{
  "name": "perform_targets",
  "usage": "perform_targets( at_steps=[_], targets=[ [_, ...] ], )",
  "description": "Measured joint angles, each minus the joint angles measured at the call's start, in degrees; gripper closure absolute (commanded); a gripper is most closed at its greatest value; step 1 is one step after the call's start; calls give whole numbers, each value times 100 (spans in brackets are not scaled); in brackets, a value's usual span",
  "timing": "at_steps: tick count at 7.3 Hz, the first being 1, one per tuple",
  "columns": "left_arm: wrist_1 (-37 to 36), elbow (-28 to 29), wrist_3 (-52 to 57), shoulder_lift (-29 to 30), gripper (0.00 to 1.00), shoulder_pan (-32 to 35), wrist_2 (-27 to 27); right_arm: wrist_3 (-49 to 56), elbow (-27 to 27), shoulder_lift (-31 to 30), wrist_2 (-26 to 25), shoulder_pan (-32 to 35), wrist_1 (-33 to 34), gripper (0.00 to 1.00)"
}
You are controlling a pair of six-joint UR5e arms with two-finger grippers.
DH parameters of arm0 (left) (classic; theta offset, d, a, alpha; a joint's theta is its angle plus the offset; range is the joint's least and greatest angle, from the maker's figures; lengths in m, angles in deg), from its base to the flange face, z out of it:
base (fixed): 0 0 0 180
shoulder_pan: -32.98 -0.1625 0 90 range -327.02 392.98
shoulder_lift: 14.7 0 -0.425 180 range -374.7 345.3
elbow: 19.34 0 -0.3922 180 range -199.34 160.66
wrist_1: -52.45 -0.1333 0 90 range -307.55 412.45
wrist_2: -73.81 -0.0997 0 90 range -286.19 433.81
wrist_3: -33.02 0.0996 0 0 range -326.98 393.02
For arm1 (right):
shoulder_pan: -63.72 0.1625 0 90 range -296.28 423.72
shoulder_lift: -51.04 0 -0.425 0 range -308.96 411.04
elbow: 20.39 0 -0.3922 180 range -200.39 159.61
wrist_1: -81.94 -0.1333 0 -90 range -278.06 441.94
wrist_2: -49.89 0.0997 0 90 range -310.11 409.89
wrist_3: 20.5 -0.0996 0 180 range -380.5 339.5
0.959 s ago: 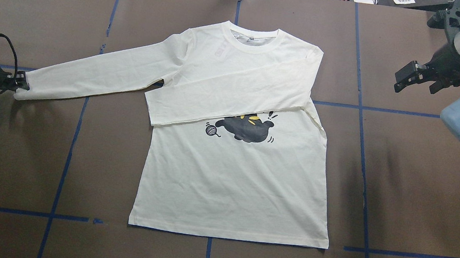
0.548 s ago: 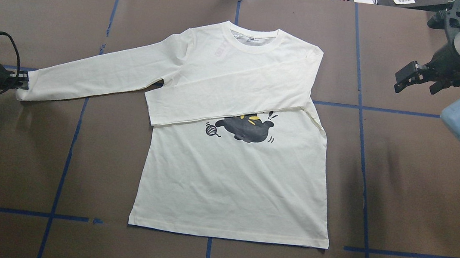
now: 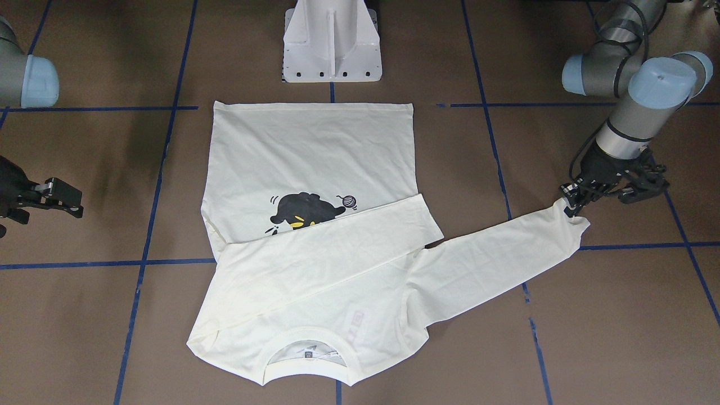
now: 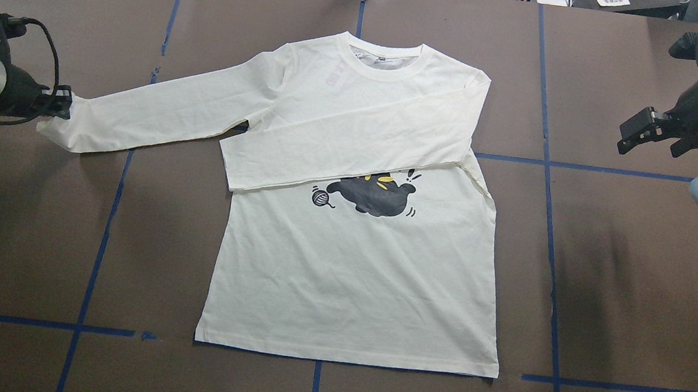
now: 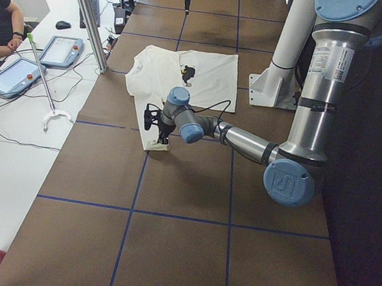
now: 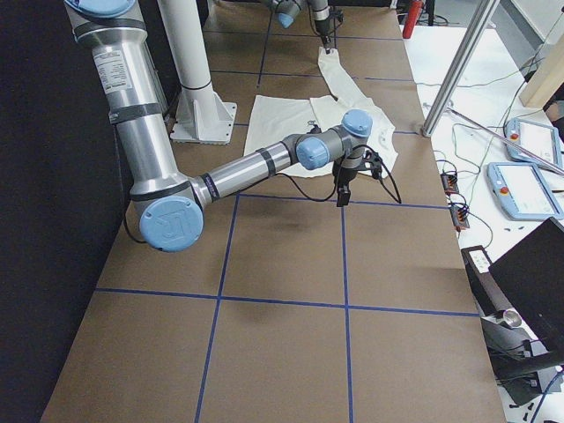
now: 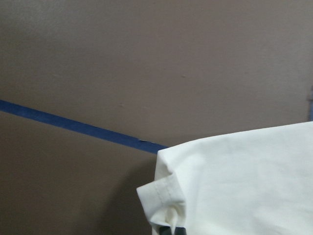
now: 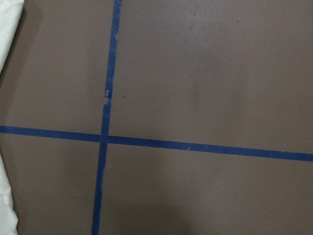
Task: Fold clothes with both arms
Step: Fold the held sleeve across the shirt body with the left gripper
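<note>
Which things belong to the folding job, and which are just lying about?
Job: T-shirt, one sleeve folded across its chest; left gripper, shut on the other cuff; right gripper, open, clear of it.
Lying about: white pedestal base; teach pendants; blue tape lines.

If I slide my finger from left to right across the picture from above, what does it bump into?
Left gripper → stretched-out sleeve → little yarn ball print → black cat print → right gripper.

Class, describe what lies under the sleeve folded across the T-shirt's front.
Under the folded sleeve lies the front of the T-shirt. The black cat print and its yarn ball show past the sleeve's edge; the print's upper part is covered.
</note>
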State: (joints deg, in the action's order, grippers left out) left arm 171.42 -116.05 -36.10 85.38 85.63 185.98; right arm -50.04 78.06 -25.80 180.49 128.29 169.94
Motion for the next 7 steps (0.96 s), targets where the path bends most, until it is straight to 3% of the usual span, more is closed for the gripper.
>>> perform_targets(
  at_steps=[3, 5, 7],
  targets=[
    [-2098, -88, -63, 2054, 100, -21, 117, 333, 14, -695, 24, 254, -504, 0],
    [-2364, 20, -710, 3218, 100, -93, 660, 407, 7, -864, 12, 296, -596, 0],
    [-2175, 616, -1845, 4508, 100, -426, 897, 414, -20, -875, 7, 301, -620, 0]
  ],
)
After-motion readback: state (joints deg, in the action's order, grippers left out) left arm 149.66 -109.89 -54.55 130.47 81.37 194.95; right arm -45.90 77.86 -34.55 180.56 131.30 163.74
